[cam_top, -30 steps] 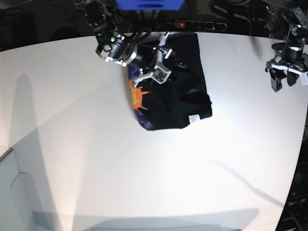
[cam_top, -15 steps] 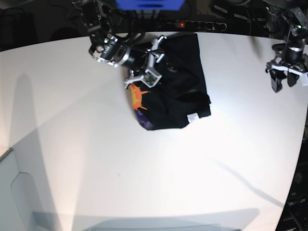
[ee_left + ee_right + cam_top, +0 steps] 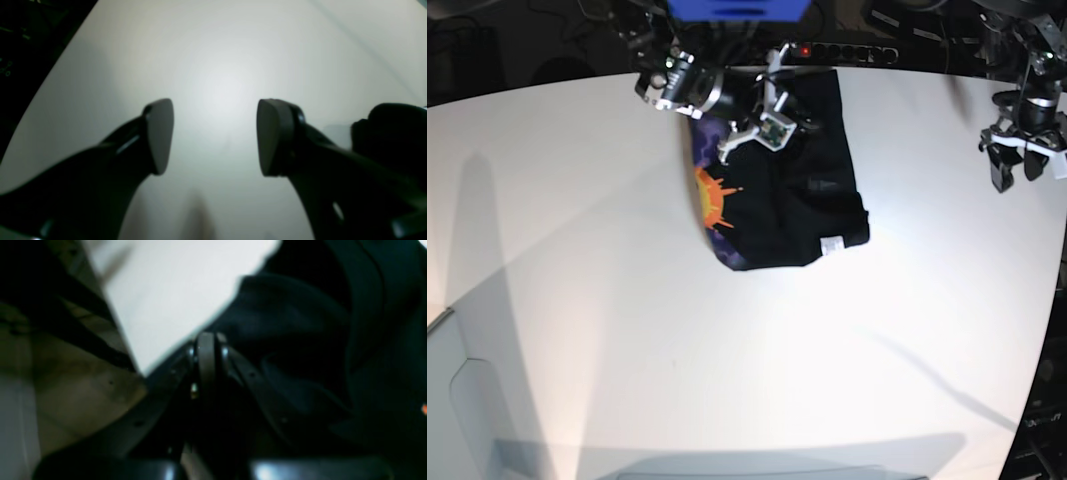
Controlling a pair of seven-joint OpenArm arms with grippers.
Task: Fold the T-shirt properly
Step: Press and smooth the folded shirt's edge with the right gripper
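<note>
The white counter [image 3: 727, 350] is bare from its centre out to 6, 7 and 9 o'clock, leaving wide open room there. Its curved far edge runs along 12 o'clock, with dark clutter beyond it.

The T-shirt [image 3: 792, 190] lies bunched at about 12 o'clock in the base view, its top reaching the far edge. It is black and folded over itself, with an orange sunburst on purple showing along its 9 o'clock side and a small white label [image 3: 831, 245] near its 5 o'clock corner. Creases run across the cloth.

The right tool [image 3: 772, 105] is at the shirt's far end, its jaws pressed together; the wrist view shows dark cloth right beside them, but whether any is pinched cannot be told.

The left tool [image 3: 215, 136] hangs over bare counter near the 2 o'clock edge, well apart from the shirt, jaws wide apart and holding nothing.
</note>
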